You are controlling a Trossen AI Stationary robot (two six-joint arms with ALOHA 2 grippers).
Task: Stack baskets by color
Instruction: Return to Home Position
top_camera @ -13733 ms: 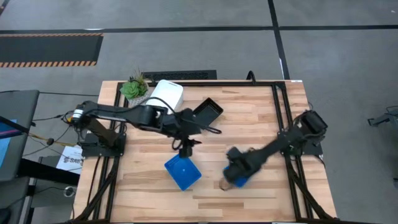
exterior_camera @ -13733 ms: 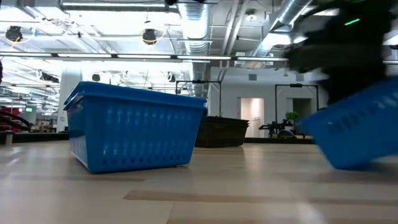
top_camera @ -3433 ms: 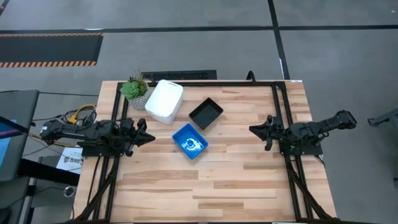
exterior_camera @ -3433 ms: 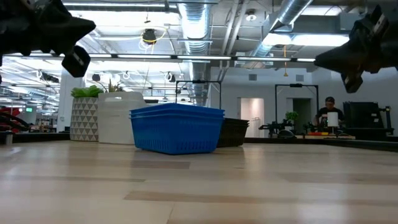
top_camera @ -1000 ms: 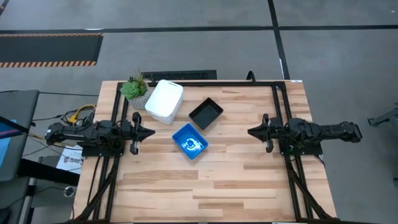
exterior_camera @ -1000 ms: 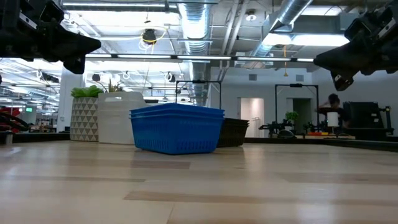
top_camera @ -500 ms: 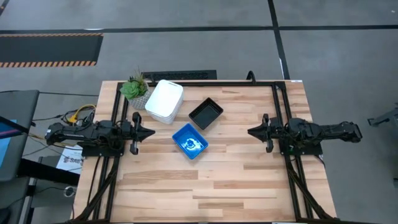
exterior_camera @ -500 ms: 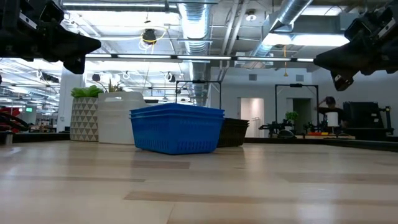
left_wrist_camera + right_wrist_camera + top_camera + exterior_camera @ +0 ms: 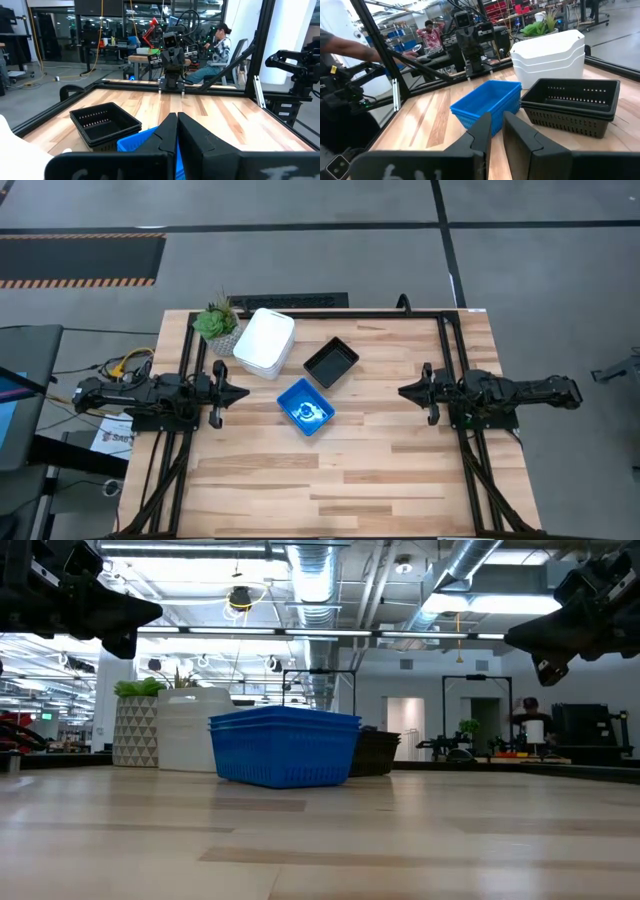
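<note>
Three stacks of baskets stand on their bases on the wooden table. The white stack (image 9: 265,342) is far left, the black mesh stack (image 9: 331,361) is to its right, and the blue stack (image 9: 305,406) is nearer the middle. All three show in the right wrist view: white (image 9: 551,55), black (image 9: 572,105), blue (image 9: 487,105). My left gripper (image 9: 243,392) hovers at the table's left edge, level and shut (image 9: 177,125). My right gripper (image 9: 404,391) hovers at the right edge, level, with a narrow gap between its fingers (image 9: 497,127) and nothing in it.
A small green potted plant (image 9: 216,324) stands at the far left corner beside the white stack. Black frame rails (image 9: 445,340) run along the table's sides and far edge. Bare wood (image 9: 330,480) fills the near half. A person (image 9: 528,720) shows in the room beyond.
</note>
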